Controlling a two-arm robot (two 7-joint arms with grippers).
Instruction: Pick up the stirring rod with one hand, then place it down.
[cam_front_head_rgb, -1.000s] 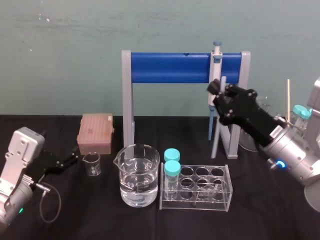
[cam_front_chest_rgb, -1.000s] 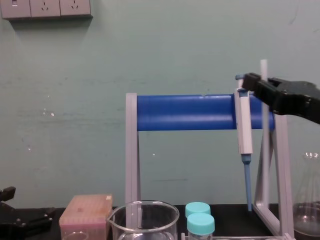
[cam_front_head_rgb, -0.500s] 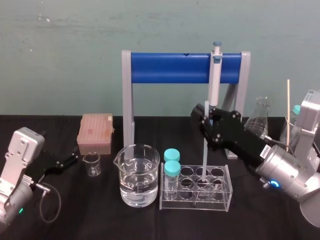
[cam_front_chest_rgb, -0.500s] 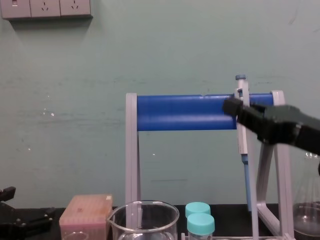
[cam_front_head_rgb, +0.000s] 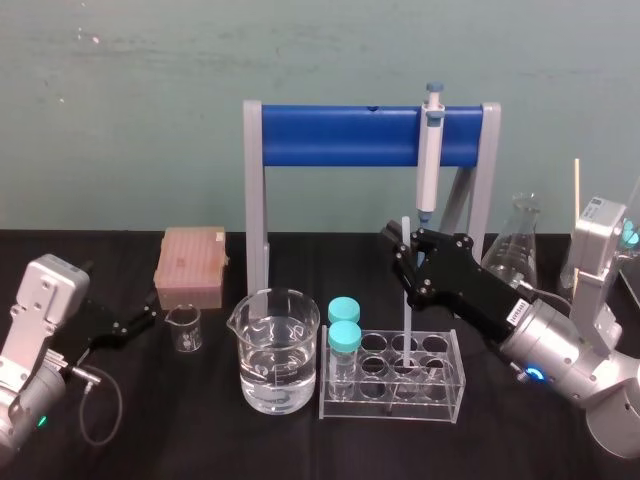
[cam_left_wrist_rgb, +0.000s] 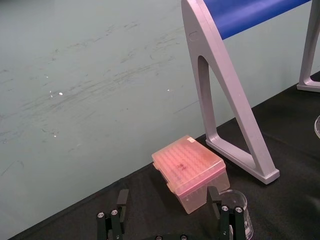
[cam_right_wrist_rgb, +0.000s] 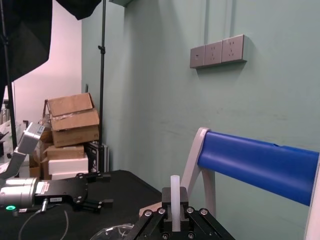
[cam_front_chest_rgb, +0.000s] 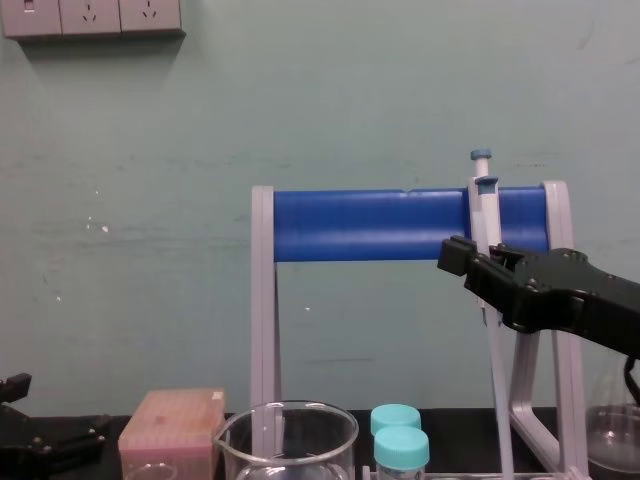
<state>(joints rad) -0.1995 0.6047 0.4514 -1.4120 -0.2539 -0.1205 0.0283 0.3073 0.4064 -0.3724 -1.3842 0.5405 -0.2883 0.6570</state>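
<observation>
On the black tabletop (cam_front_head_rgb: 200, 440), right of centre, I have the right gripper (cam_front_head_rgb: 405, 262) clamped on the stirring rod (cam_front_head_rgb: 407, 315), which stands upright with its lower end down in the clear tube rack (cam_front_head_rgb: 445, 395). Left gripper (cam_front_head_rgb: 145, 318) sits parked at the near left, its 2 jaws apart. Behind runs a teal wall (cam_front_head_rgb: 150, 100) with 3 sockets (cam_front_chest_rgb: 92, 17); cardboard boxes (cam_right_wrist_rgb: 70, 120) are stacked beyond the left arm.

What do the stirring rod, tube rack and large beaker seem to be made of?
Stirring rod, in the right tool: milky, translucent, perhaps glass or plastic. Tube rack: clear, flat glossy walls, likely acrylic. Large beaker: clear, thin, probably glass, water seen through it. Left tool parked, far left.
</observation>
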